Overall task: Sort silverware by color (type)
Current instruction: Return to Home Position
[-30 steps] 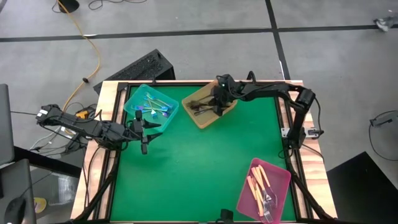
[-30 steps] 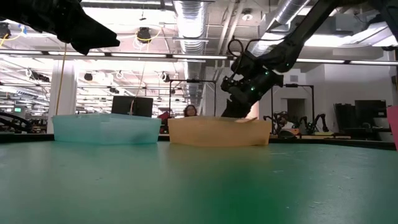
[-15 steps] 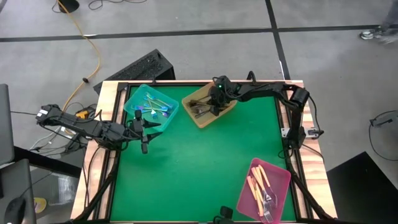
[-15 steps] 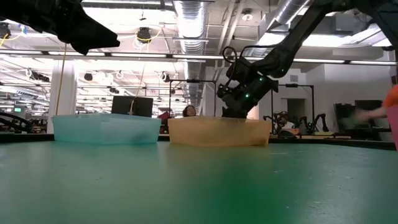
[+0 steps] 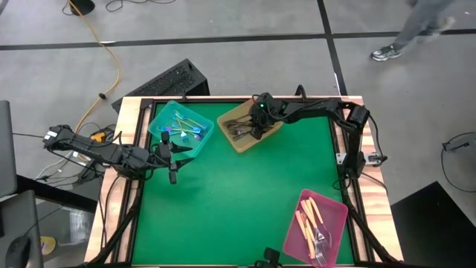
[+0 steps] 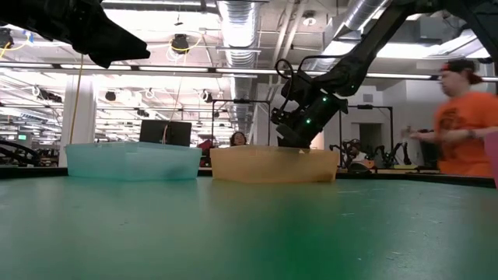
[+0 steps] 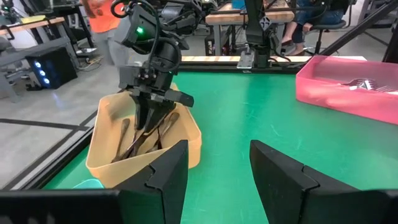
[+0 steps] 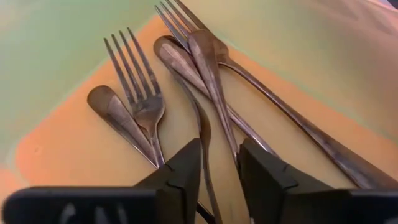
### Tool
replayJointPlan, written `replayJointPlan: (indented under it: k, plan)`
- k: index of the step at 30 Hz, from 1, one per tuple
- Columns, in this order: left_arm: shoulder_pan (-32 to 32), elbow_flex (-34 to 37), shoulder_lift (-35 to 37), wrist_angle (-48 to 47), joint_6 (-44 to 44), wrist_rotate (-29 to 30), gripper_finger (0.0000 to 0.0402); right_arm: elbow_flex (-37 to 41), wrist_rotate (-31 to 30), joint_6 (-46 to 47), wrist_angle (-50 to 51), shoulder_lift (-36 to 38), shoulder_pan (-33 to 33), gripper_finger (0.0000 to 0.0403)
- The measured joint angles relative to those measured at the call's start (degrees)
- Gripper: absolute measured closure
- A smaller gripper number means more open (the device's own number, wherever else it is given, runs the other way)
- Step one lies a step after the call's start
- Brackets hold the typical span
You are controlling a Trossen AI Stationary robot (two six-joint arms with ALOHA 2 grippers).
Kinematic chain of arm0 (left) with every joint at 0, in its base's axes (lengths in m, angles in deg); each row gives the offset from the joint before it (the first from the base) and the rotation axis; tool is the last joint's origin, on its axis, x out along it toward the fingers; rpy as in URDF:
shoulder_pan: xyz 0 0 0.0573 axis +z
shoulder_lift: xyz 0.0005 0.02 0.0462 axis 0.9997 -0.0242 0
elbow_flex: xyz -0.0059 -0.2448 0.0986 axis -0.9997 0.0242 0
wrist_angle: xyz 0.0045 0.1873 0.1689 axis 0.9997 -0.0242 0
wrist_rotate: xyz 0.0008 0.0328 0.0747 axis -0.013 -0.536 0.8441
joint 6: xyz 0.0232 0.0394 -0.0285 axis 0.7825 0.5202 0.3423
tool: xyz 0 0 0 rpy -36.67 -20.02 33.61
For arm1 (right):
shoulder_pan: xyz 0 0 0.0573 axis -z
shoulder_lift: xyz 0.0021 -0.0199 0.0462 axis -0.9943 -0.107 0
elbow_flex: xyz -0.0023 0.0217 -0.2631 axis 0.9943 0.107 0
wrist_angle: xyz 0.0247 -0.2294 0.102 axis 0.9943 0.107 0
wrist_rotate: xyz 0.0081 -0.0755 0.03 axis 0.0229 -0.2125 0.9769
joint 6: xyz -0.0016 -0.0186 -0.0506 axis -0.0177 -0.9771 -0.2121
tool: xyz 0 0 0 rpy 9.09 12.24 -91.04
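Dark grey forks and spoons (image 8: 143, 106) lie flat in the amber tray (image 5: 242, 145) near the table's far edge. My right gripper (image 8: 219, 149) reaches down into that tray (image 7: 148, 121), open by a narrow gap, and a dark grey handle (image 8: 206, 146) runs between its fingers. Iridescent blue pieces (image 5: 182, 128) lie in the teal tray (image 5: 160, 134). Cream-handled pieces (image 5: 306, 223) lie in the pink tray (image 5: 338, 205). My left gripper (image 7: 217, 180) waits open near the table's left edge (image 5: 172, 177), just in front of the teal tray. My right gripper comes from above, pointing down into the amber tray. One dark grey handle (image 8: 208, 174) lies on the tray floor between its two fingers, close to one finger (image 8: 186, 162). Whether the fingers touch it, I cannot tell.
The green table top (image 5: 238, 193) lies bare between the three trays. A wooden frame (image 5: 126, 149) borders the table. A person in an orange shirt (image 6: 463, 124) walks in the room beyond the far edge.
My right gripper has moved a little toward the table's left edge and sunk lower into the amber tray. A person has walked into the low view on the right.
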Motion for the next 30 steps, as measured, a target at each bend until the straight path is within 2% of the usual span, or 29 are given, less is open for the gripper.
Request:
replayJointPlan:
  k: [6,13,23,30]
  plan:
    - [0.0,0.0,0.0,0.0,0.4,0.0,0.0246,0.0,0.1,0.2,0.1,1.5,0.0,0.0231]
    - [0.0,0.0,0.0,0.0,0.0,0.1,0.0246,0.0,0.0,0.2,1.4,9.1,0.0,0.0219]
    - [0.0,0.0,0.0,5.3,-1.1,0.1,0.0246,0.0,0.2,6.8,8.2,29.8,-0.5,0.0226]
    - [0.0,0.0,0.0,10.2,-4.0,0.1,0.0246,0.0,0.2,7.5,12.3,46.5,-4.2,0.0227]
